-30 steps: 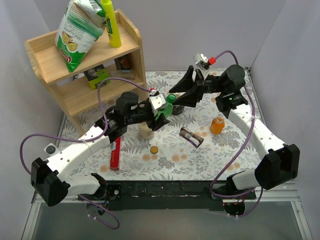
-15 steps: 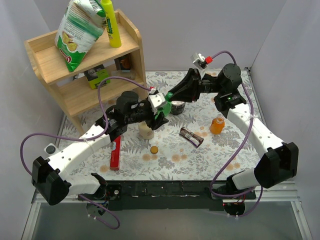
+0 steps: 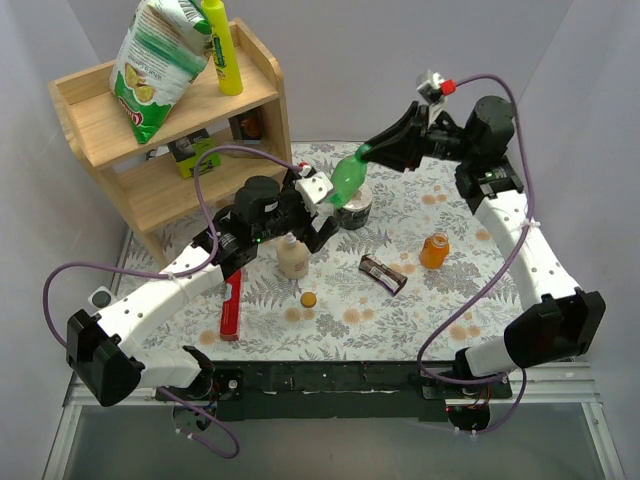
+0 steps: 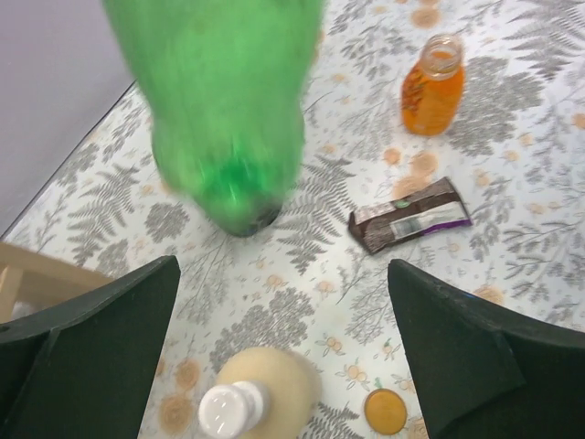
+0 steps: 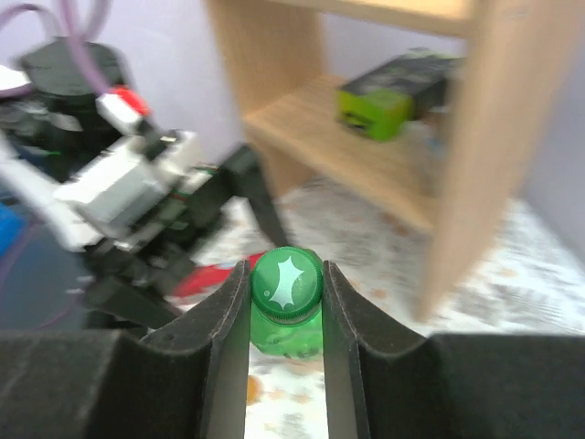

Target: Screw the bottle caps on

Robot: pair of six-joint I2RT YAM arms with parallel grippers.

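My right gripper point(image 5: 286, 302) is shut on the dark green cap point(image 5: 286, 283), which sits on the translucent green bottle point(image 3: 348, 178). The bottle hangs tilted in the air above the table. It shows blurred at the top of the left wrist view as the green bottle point(image 4: 224, 110). My left gripper point(image 3: 325, 212) stands open just below and left of it, with nothing between its fingers. The orange bottle point(image 3: 434, 250) stands upright with its mouth open point(image 4: 431, 87). The orange-brown cap point(image 3: 308, 299) lies flat on the cloth point(image 4: 385, 411).
A cream bottle with a white top point(image 3: 292, 258) stands under my left gripper. A brown wrapper point(image 3: 384, 274), a red tube point(image 3: 230, 308) and a dark tin point(image 3: 356, 212) lie on the table. A wooden shelf point(image 3: 170, 130) with a chips bag point(image 3: 160, 60) stands at the back left.
My left gripper has opened and let go of the green bottle. My right gripper closed on the cap and carried the bottle up and to the right.
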